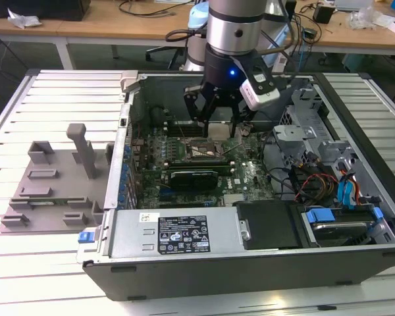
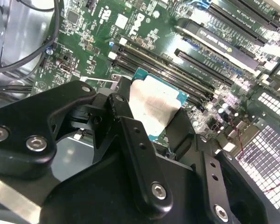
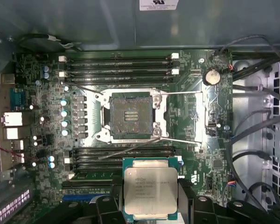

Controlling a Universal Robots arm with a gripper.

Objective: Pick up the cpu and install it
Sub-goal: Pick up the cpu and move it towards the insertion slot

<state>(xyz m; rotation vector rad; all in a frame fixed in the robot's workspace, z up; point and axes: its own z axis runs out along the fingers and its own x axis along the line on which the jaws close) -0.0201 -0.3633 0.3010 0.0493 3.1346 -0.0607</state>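
1. Gripper (image 1: 218, 122) hangs inside the open case (image 1: 250, 263), low over the motherboard (image 1: 250, 174).
2. Its jaws are closed partway, clamped on the cpu (image 3: 150, 193). In the second wrist view, black fingers (image 2: 117, 106) press against opposite edges of the chip (image 2: 154, 105).
3. The cpu sits level between the fingers, with its silvery plate facing up. A thin green rim shows around the plate in both wrist views.
4. The cpu is held off the board and is not seated. In the first wrist view it appears beside the socket (image 3: 132, 115), over a bank of memory slots (image 3: 121, 154).
5. The socket is open, and its square field of contacts is bare.
6. Two thin wire levers (image 3: 182, 93) reach from the socket's edge across the board.
7. A second bank of memory slots (image 3: 116, 65) lies on the far side of the socket from the cpu.
8. In the exterior view, the gripper is close above the socket (image 1: 204, 150). Whether the cpu is directly over it cannot be told.
9. The case lies on its side on a slatted white table (image 1: 26, 263).
10. A grey plastic tray (image 1: 52, 191) rests on the table at the exterior view's left, just beside the case and well apart from the gripper.
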